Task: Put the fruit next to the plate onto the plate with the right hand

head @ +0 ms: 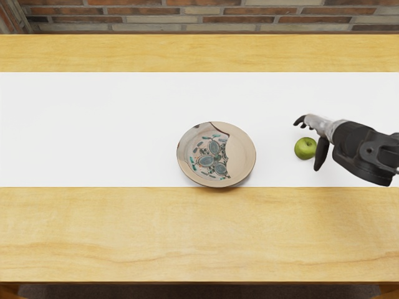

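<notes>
While the green apple [305, 147] sits right of the plate [216, 154] on the tabletop [124, 230], the right robot hand [317, 129] is just beside it, fingers wide, holding nothing.

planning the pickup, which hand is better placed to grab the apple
Right. The right hand hovers open just beside the apple, which lies right of the plate. The left arm is not in view.

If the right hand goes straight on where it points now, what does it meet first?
Probably the green apple, just ahead of the right hand; height is unclear, so it might pass over toward the plate.
</notes>
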Action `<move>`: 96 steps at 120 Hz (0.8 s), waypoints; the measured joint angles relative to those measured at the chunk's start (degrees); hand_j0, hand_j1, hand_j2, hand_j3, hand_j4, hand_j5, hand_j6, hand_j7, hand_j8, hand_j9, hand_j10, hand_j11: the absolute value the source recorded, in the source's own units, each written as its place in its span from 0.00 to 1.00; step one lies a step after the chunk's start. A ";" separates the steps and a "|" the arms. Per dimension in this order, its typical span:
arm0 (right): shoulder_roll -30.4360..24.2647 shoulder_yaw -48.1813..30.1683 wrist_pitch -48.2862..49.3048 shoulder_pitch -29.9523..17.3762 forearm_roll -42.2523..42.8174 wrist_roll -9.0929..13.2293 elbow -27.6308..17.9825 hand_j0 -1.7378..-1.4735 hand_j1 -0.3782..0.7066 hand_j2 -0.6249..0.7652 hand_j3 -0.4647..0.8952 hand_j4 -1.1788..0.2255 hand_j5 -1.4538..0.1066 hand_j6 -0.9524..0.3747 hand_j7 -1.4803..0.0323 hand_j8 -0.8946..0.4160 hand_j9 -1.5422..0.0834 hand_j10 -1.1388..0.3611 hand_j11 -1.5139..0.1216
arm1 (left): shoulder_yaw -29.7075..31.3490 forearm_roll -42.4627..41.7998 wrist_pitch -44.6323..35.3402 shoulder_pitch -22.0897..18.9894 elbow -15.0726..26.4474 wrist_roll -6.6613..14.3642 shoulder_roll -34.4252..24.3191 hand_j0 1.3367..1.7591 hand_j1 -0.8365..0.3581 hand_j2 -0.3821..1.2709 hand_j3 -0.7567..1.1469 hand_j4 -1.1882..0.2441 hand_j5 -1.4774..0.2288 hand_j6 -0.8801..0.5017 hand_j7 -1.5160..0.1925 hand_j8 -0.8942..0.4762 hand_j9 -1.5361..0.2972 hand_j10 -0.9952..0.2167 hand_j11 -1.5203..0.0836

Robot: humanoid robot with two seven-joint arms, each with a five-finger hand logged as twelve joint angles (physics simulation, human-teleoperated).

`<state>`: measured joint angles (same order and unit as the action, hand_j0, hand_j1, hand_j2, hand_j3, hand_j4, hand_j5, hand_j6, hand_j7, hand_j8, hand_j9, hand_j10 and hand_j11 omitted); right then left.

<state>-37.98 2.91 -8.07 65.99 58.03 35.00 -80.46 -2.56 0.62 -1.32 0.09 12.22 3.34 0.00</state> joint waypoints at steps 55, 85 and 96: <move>2.13 0.00 -1.33 -0.66 0.34 0.00 0.70 0.30 0.36 0.41 0.34 0.62 0.68 0.49 0.72 0.45 0.71 0.56 0.69 | 0.00 0.00 0.00 0.00 0.00 0.00 0.00 0.76 0.99 0.23 0.40 0.83 0.87 0.64 0.89 0.65 0.84 0.82 0.95; 1.96 0.45 -2.65 -1.40 0.79 0.00 0.73 0.30 0.40 0.40 0.34 0.60 0.65 0.46 0.69 0.42 0.68 0.53 0.66 | 0.00 0.00 0.00 0.00 0.00 0.00 0.00 0.76 0.99 0.23 0.40 0.83 0.87 0.64 0.89 0.65 0.84 0.82 0.95; 1.89 0.46 -2.75 -1.46 0.88 0.00 0.74 0.30 0.41 0.40 0.34 0.59 0.64 0.45 0.68 0.41 0.67 0.52 0.65 | 0.00 0.00 0.00 0.00 0.00 0.00 0.00 0.76 0.99 0.23 0.40 0.83 0.87 0.64 0.89 0.65 0.84 0.82 0.95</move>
<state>-36.09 3.37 -10.83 64.53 58.91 35.00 -79.72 -2.56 0.62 -1.32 0.09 12.22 3.34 0.00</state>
